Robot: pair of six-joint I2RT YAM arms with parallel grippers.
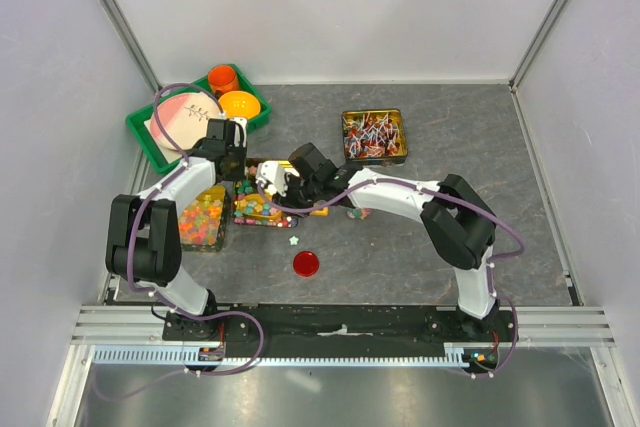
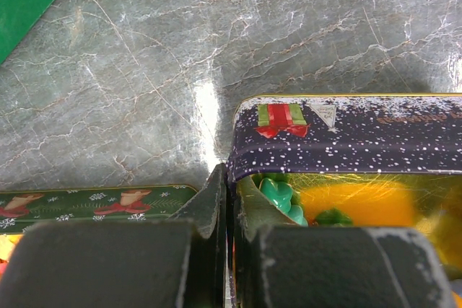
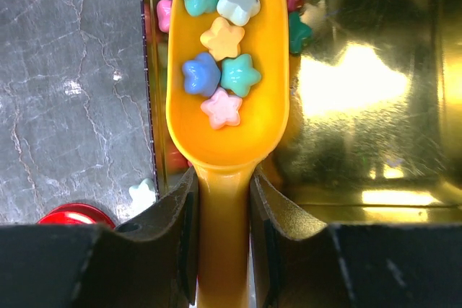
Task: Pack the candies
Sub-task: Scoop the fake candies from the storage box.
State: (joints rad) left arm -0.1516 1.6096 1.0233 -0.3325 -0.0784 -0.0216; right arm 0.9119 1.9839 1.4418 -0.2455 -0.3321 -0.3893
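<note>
The candies (image 3: 220,70), small pastel stars, lie in a yellow scoop (image 3: 227,128) above a gold-lined tin (image 3: 361,106). More of them are piled at the tin's far end (image 1: 255,209). My right gripper (image 3: 222,200) is shut on the scoop's handle, and in the top view it (image 1: 283,184) hangs over the tin. My left gripper (image 2: 229,185) is shut on the tin's dark-blue snowy wall (image 2: 346,135) at a corner, with green candies (image 2: 281,196) just inside. One pale star (image 1: 294,240) lies loose on the table.
A green Christmas tin (image 1: 203,219) of red-orange-yellow gummies stands just left of the candy tin. A tin of lollipops (image 1: 373,135) sits at the back right. A red lid (image 1: 306,263) lies in front. At the back left is a green tray (image 1: 150,137) with a plate, bowl and cup.
</note>
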